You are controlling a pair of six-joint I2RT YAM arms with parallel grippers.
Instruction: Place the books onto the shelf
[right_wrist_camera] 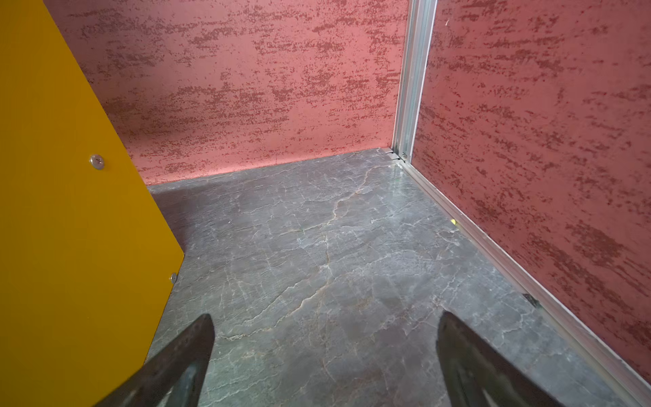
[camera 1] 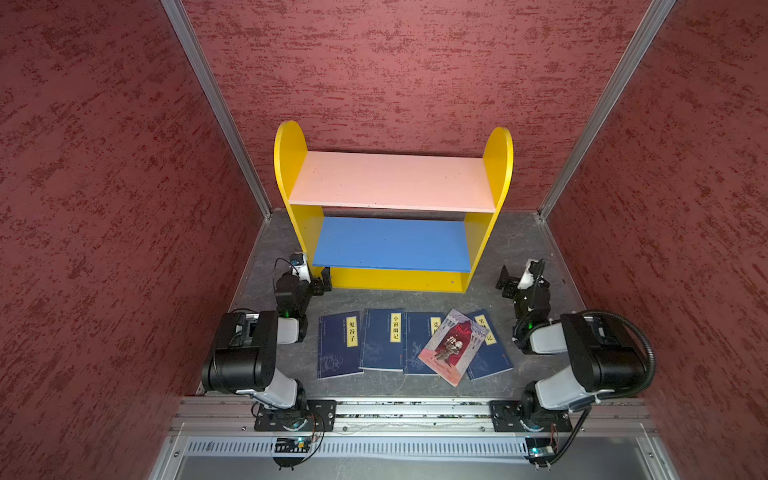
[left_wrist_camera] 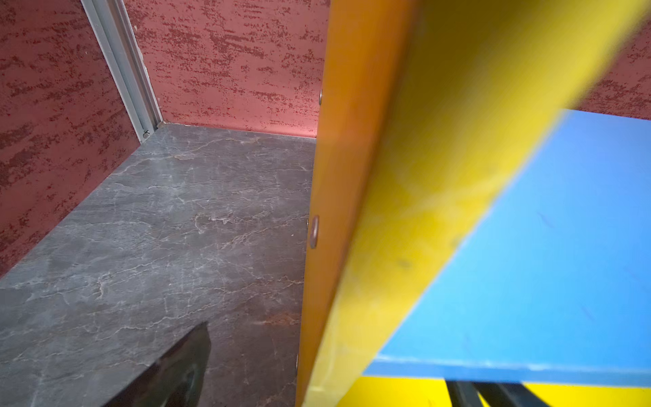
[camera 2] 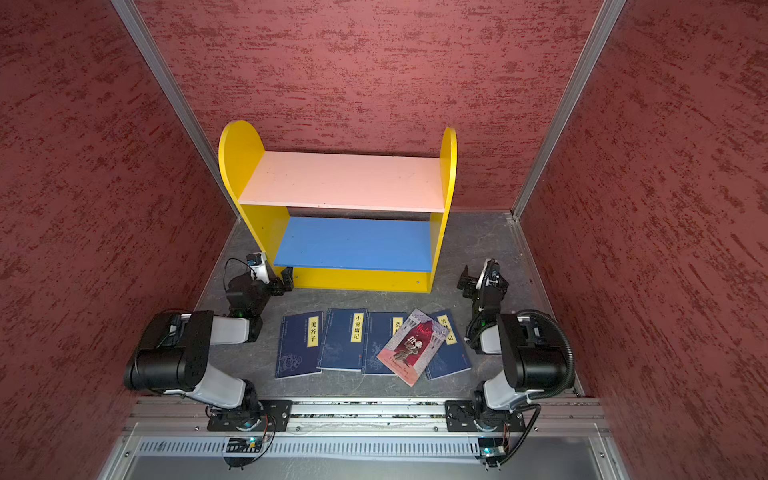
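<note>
Nothing done yet: 5 books (camera 1: 380, 340) flat on bench (camera 1: 374, 301), shelf (camera 1: 390, 180) bare, my left hand (camera 1: 322, 284) & right hand (camera 1: 503, 280) open, empty.

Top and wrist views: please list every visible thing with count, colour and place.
table: one, grey marbled, underneath everything
walls: three, mottled red, around the table
shelf: one, yellow sides, pink upper board, blue lower board, at the back wall
navy books: four, navy with yellow labels, flat in a row before the shelf
illustrated book: one, red and grey, tilted atop the two rightmost navy books
left gripper: one, black, open, at the shelf's left front corner
right gripper: one, black, open, right of the shelf
</note>
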